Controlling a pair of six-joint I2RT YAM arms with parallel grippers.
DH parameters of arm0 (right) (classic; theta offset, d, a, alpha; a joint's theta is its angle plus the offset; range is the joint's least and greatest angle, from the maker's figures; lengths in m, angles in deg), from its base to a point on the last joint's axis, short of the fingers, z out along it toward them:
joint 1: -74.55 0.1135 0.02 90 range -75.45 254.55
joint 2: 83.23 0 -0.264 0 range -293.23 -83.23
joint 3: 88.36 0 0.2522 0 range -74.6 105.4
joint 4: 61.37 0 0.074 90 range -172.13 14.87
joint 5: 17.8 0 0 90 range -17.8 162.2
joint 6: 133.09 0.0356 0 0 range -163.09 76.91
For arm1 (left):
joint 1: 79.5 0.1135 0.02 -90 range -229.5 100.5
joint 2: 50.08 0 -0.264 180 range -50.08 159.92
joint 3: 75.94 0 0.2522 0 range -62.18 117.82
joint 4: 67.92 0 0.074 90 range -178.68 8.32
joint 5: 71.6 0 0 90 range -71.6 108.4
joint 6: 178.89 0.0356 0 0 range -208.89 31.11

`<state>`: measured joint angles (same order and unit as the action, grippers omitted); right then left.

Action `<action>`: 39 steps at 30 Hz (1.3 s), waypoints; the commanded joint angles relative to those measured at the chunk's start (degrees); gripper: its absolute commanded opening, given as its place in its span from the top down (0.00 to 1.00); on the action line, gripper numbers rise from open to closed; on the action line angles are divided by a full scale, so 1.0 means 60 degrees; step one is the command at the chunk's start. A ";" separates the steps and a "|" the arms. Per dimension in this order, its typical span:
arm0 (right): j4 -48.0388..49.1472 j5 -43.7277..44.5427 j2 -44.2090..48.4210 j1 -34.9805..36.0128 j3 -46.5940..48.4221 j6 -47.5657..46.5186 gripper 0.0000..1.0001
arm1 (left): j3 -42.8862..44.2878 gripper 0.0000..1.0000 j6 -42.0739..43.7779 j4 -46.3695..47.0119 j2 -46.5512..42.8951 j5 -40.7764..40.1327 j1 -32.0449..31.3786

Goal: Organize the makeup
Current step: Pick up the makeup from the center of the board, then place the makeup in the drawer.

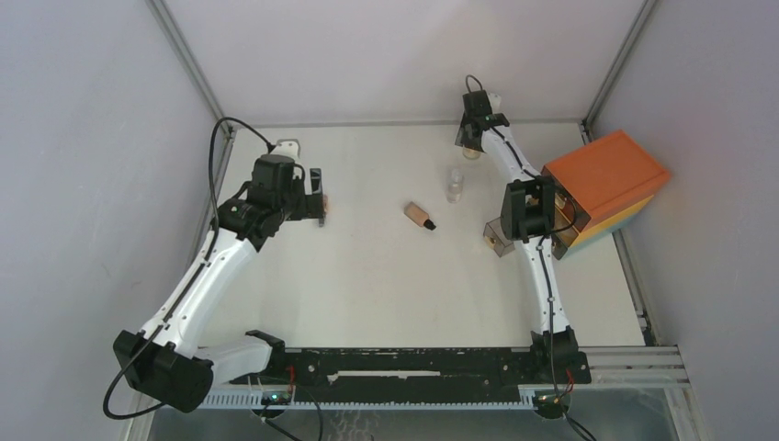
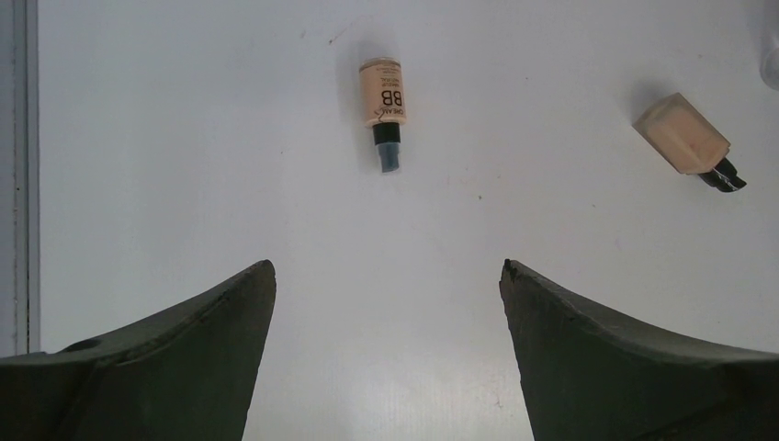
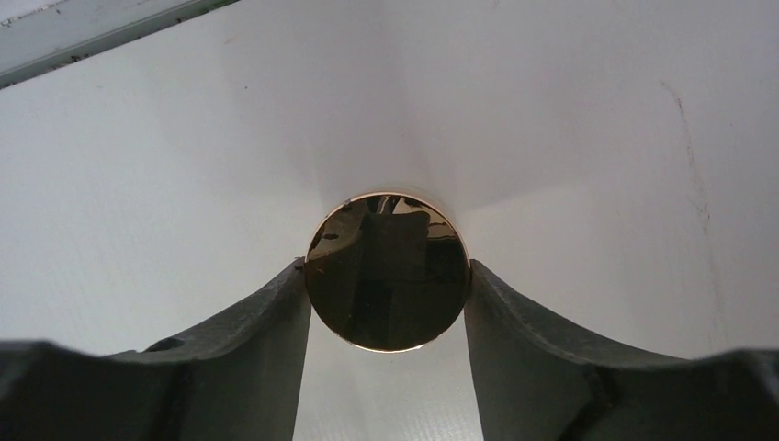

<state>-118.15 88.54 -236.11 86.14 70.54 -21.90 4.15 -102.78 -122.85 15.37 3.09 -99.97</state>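
A round disc (image 3: 386, 276) with a gold rim and a mirror-like top stands on the table near the back wall. My right gripper (image 3: 385, 266) is shut on it, one finger touching each side; the top view shows this gripper (image 1: 472, 138) at the far back. My left gripper (image 2: 388, 266) is open with nothing between its fingers and hovers over the left of the table (image 1: 318, 197). A peach BB tube (image 2: 383, 99) with a dark cap lies just ahead of it. Further right lies a peach bottle (image 2: 687, 142) with a black cap, mid-table (image 1: 420, 216).
A small clear bottle (image 1: 455, 184) stands upright behind the peach bottle. The orange-topped box of drawers (image 1: 606, 179) sits at the right edge. One clear drawer (image 1: 499, 237) is pulled out beside the right arm's forearm. Grey walls enclose the table.
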 commanded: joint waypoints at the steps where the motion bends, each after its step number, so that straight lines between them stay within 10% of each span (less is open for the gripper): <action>1: 0.0426 0.0101 0.0142 -0.0058 0.0221 -0.0126 0.41 | 0.0284 0.05 0.0217 0.0427 0.0075 0.0013 0.0087; 7: 0.0983 0.0168 0.1642 0.0073 -0.1383 -0.0089 0.57 | 0.0324 0.05 0.0246 0.0425 0.0074 0.0045 0.0123; 30: 0.1333 -0.0013 1.2732 0.0583 -1.3641 0.0929 0.63 | -0.0183 0.05 0.0015 0.0601 -0.1244 0.1100 0.0130; 39: 0.1868 -0.0614 1.3457 0.0017 -1.5337 0.0695 0.64 | -0.0658 0.05 -0.0445 0.0926 -0.1720 0.1570 0.0139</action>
<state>-112.21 85.96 -156.07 87.15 -20.73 -17.96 2.25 -103.54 -119.85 7.75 10.50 -99.55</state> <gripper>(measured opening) 0.637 0.952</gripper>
